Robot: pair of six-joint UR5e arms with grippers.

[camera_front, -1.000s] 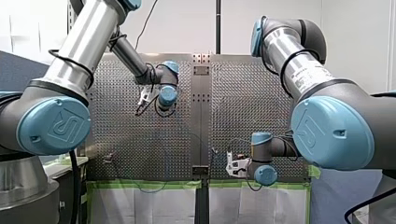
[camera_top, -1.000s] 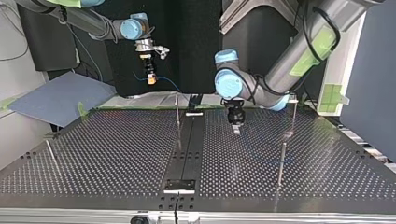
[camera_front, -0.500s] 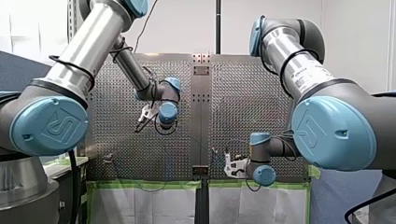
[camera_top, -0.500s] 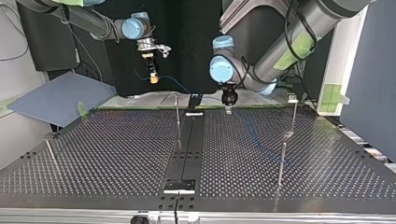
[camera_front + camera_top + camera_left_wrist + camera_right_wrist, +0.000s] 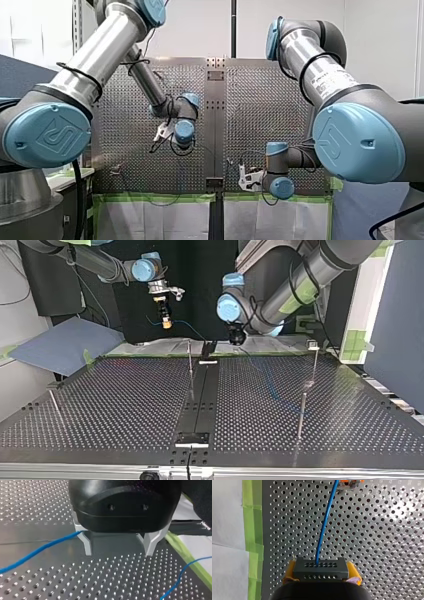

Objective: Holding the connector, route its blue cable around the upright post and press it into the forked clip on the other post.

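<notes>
Right hand [image 5: 321,570] around connector [image 5: 321,566]

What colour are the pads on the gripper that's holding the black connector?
Yellow; the pads clamp the connector's sides, clearest in the right wrist view.

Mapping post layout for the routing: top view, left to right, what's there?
Thin edge post → my right claw with the connector → centre post → my left claw → near post → far post
</notes>
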